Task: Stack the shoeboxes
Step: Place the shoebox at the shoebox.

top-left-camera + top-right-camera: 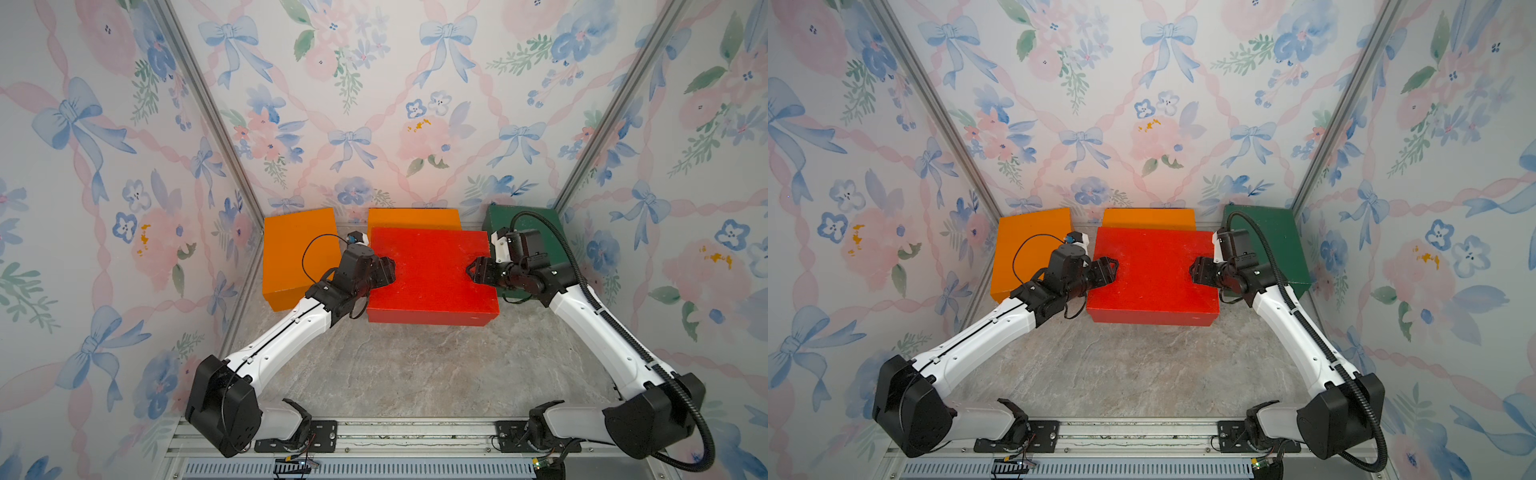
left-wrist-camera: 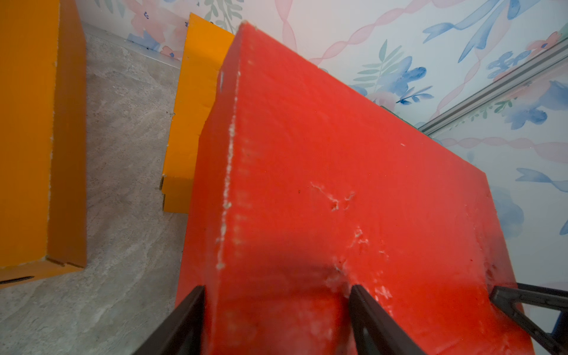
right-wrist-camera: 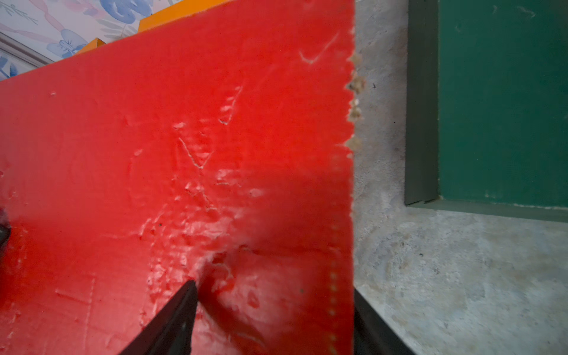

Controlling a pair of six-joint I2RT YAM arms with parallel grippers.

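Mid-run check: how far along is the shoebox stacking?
Done: no finished stack shows. In hand: left gripper and right gripper are shut on opposite ends of the red painted cardboard shoebox. Left: stacking it with the orange painted cardboard shoebox by the left arm, the orange shoebox at the back wall and the dark green cardboard shoebox.

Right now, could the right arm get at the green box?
Probably not yet: the green box lies just beside it, nothing between, but the right end effector is clamped on the red box.
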